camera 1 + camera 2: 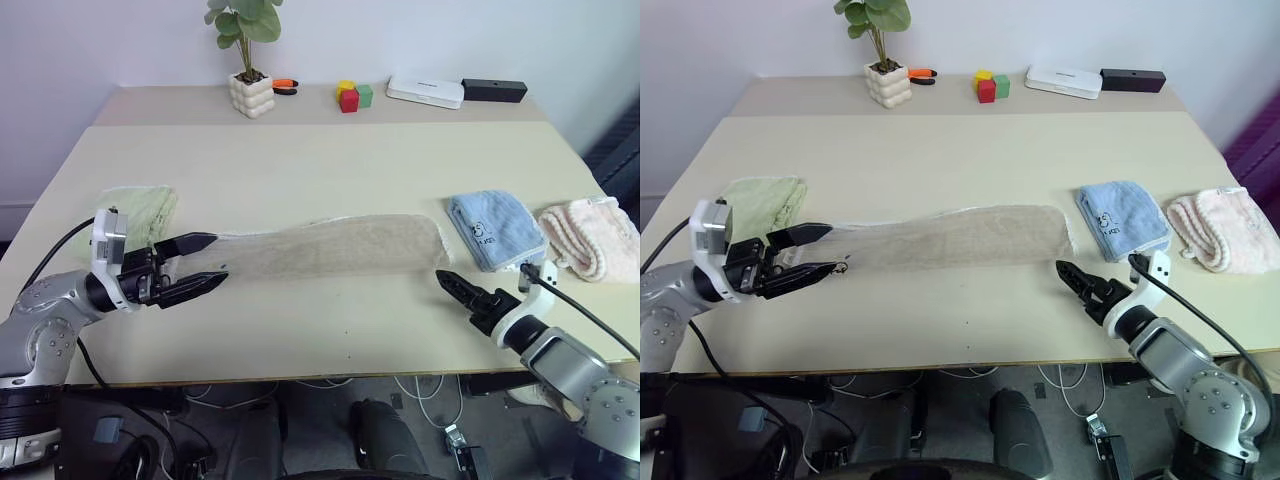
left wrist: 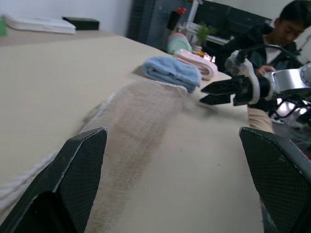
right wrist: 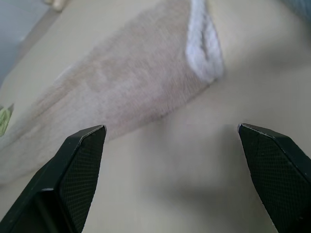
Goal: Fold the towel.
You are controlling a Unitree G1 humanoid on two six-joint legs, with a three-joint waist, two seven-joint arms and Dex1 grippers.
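I see the wide beige tabletop [image 1: 330, 170] with the beige-tan terry towel [image 1: 330, 250] laid out in one long strip along its near half, parallel to the near edge, whitish edging at the right end. Folded pale green towel [image 1: 140, 212] sits at the left edge, just past the strip's left end. Folded light blue towel [image 1: 495, 228] sits near the right edge, close to the strip's right end, with a folded pink towel [image 1: 592, 237] beside it at the right edge itself. My left hand [image 1: 205, 262] is open, jaws wide, nothing in it, hovering at the towel's left end. My right hand [image 1: 450, 283] is open too, empty, near the front edge just off the towel's right end. Along the far edge: potted green plant in a white bumpy pot [image 1: 250, 90], flat white box [image 1: 426, 91], black bar-shaped box [image 1: 494, 90], small red, yellow and green blocks [image 1: 352, 96].
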